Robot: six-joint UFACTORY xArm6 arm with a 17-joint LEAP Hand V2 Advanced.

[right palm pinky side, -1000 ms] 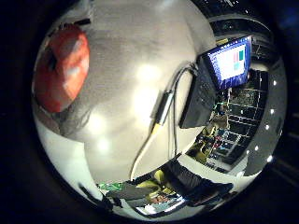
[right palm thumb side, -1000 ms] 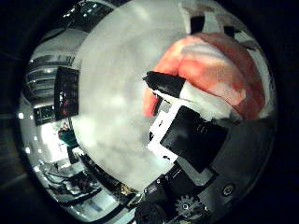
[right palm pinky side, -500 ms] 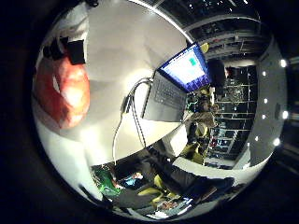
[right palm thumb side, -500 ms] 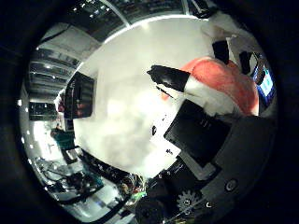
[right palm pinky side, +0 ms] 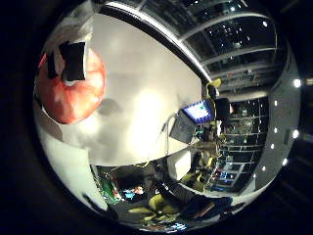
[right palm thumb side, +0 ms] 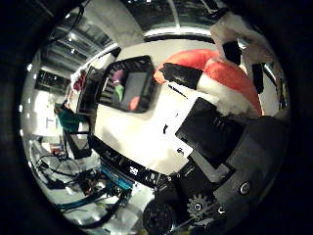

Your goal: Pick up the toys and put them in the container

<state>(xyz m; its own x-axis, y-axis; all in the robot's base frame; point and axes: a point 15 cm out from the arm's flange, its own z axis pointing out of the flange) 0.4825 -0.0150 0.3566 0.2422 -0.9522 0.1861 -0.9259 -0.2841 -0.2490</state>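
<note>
Now my hand curls around the red toy, held above the table, near the black container.

A white table bears a laptop; beyond it, a dim room with ceiling lights.

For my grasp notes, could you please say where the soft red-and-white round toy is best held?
Around its rounded middle, as now: the robot hand is wrapped on the soft red-and-white round toy from opposite sides, since the bulging form offers no handle.
</note>
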